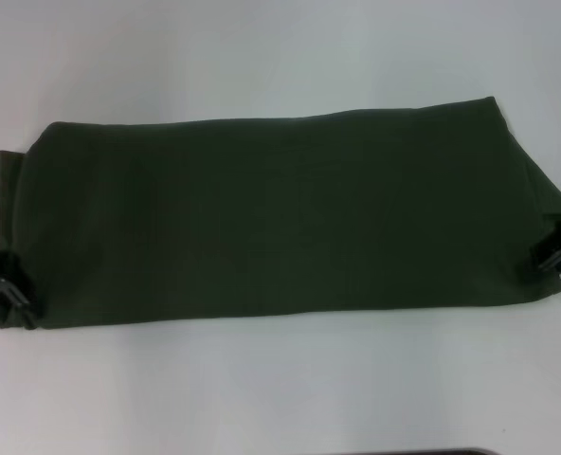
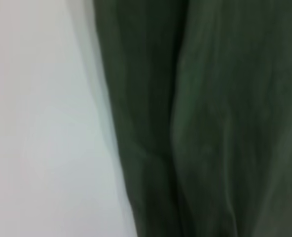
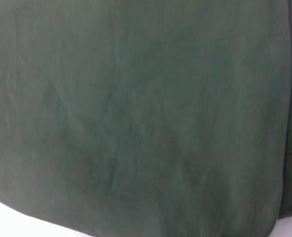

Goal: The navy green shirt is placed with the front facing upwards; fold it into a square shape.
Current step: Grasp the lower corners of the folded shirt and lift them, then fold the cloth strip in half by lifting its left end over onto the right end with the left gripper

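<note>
The navy green shirt point(image 1: 280, 213) lies across the white table as a long folded band, plain green side up, no lettering showing. My left gripper point(image 1: 6, 284) is at the band's near left corner, touching the cloth edge. At the right end, my right gripper point(image 1: 557, 254) sits against the near right corner. Green fabric point(image 2: 210, 123) with long creases fills most of the left wrist view, white table beside it. The right wrist view is almost all shirt cloth point(image 3: 136, 108). Neither wrist view shows fingers.
The white table point(image 1: 280, 47) surrounds the shirt on all sides. A dark strip point(image 1: 423, 452) shows at the table's near edge.
</note>
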